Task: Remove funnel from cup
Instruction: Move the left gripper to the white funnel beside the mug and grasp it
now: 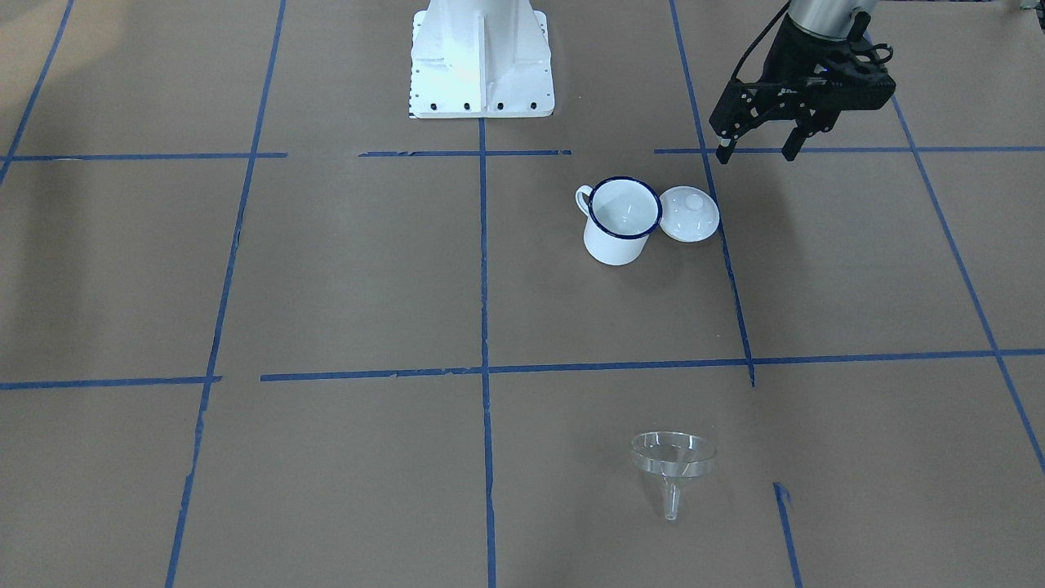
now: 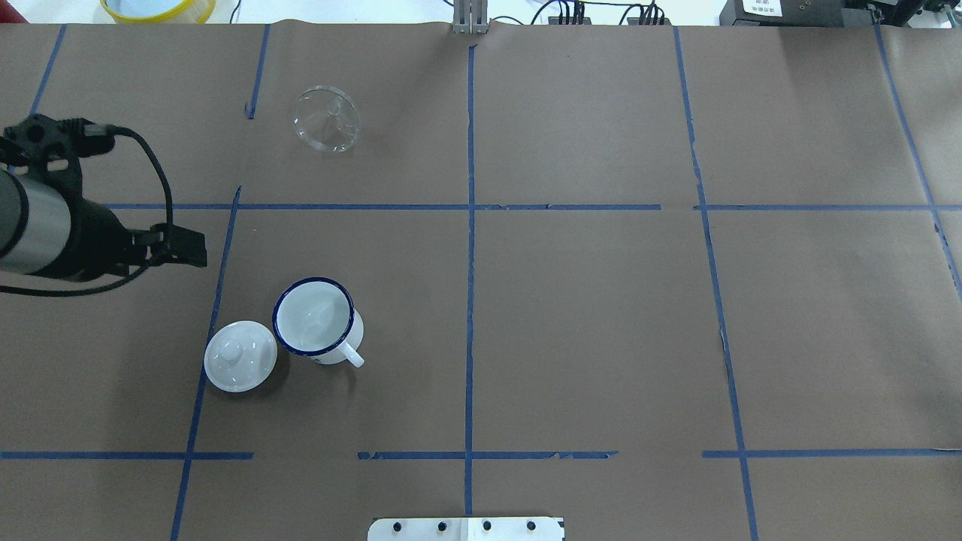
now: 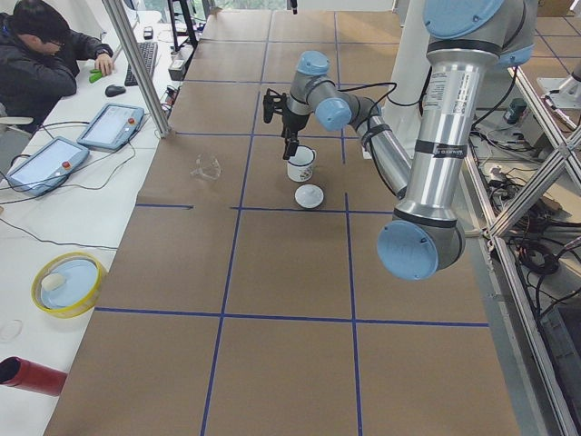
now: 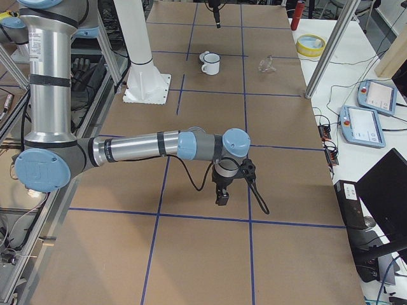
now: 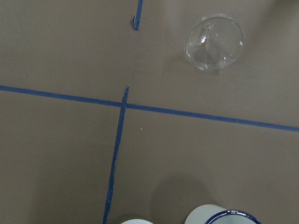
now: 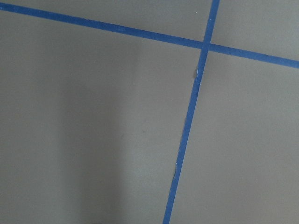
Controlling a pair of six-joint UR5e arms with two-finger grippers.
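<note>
One small clear funnel (image 1: 673, 459) on the brown table (image 1: 326, 286) (outside the white blue-rimmed enamel cup (image 1: 620, 222)), well apart from the left gripper (image 1: 756, 153), its fingers spread and empty, right gripper (image 4: 221, 198) empty too, but too small to tell whether open.

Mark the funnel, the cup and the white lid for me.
funnel (image 2: 326, 120), overhead exterior view, middle of its clear bowl.
cup (image 2: 313, 319), overhead exterior view, inside of the mug.
white lid (image 2: 240, 358), overhead exterior view, dome beside its knob.

The brown table (image 1: 326, 269) is gridded with blue tape lines (image 1: 483, 269); a white cup (image 1: 620, 220) stands upright on it, a domed lid (image 1: 690, 214) just beside; a clear funnel (image 1: 673, 459) lies well apart.
</note>
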